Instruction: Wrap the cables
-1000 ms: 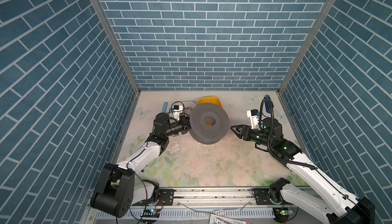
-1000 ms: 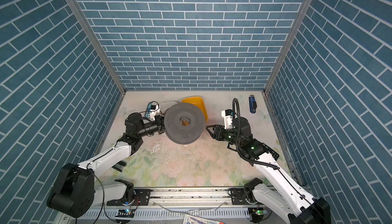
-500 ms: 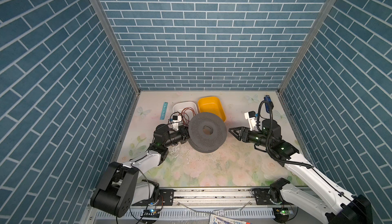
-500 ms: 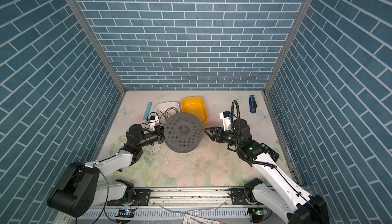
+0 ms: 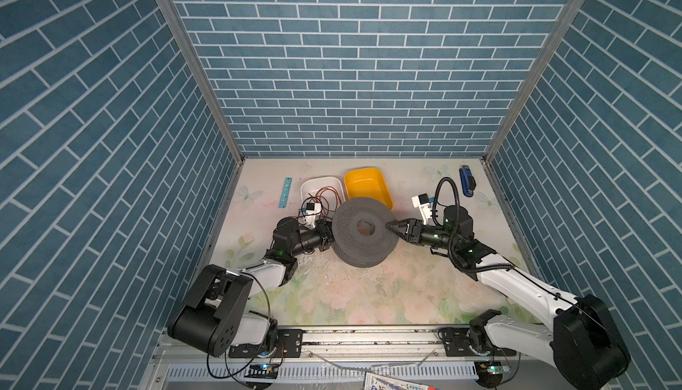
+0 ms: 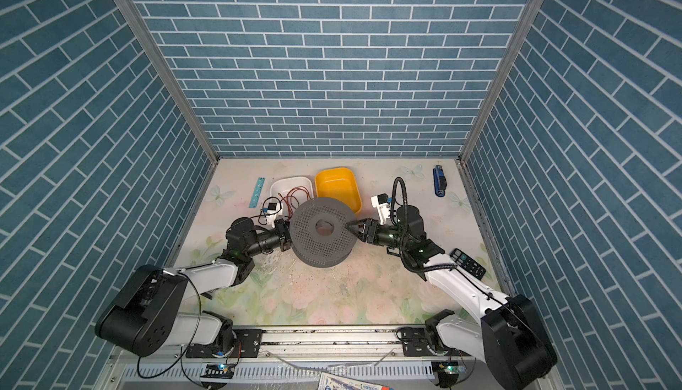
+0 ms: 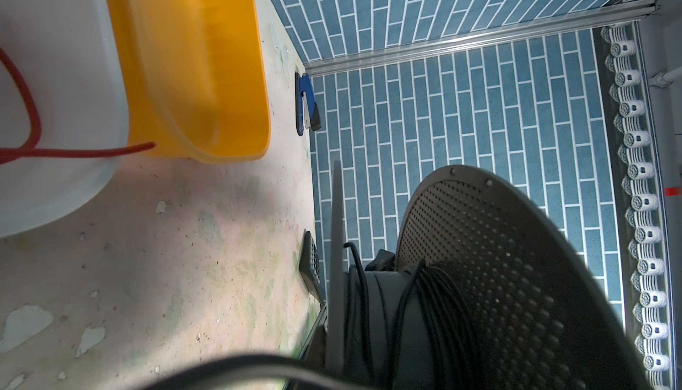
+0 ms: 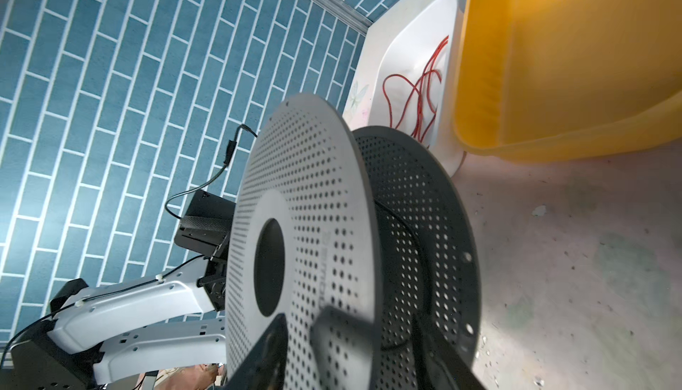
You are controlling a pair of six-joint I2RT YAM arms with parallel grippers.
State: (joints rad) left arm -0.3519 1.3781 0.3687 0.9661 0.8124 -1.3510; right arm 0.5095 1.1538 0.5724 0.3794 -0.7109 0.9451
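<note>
Roughly at the middle of the worktop (image 5: 369, 296), a grey perforated spool (image 5: 352, 249), broad face up, between the two arms. Resting on the worktop or held just off it: cannot tell. Wound round the hub between the two discs, clear in the left wrist view: the cable (image 7: 439, 314), thin and black, in close turns, with one looser strand lying nearer the lower disc.

Left jaws closed tight at the spool's left side, tips hidden behind the rim in both top views; by the left wrist view, apparently clamped on the edge of the lower disc. Left arm (image 5: 265, 273) reaching in low from the front left corner.

Right jaws parted about halfway at the spool's right side, astride the rim of the top disc: one of the fingers (image 8: 271, 347) over the disc's outer face, the other down between the discs. Contact with the disc: cannot tell.

Behind the spool, towards the back edge: a white tray (image 5: 313, 186) holding a loose reddish wire (image 7: 92, 152), and just beside it on the right a yellow tub (image 5: 363, 185), partly hidden by the spool. Left of the tray, a pale blue ruler (image 5: 285, 192). Near the back right corner, a blue stapler (image 5: 467, 181). Near the right edge, just beside the right arm (image 6: 457, 288), a black remote control (image 6: 468, 263).
</note>
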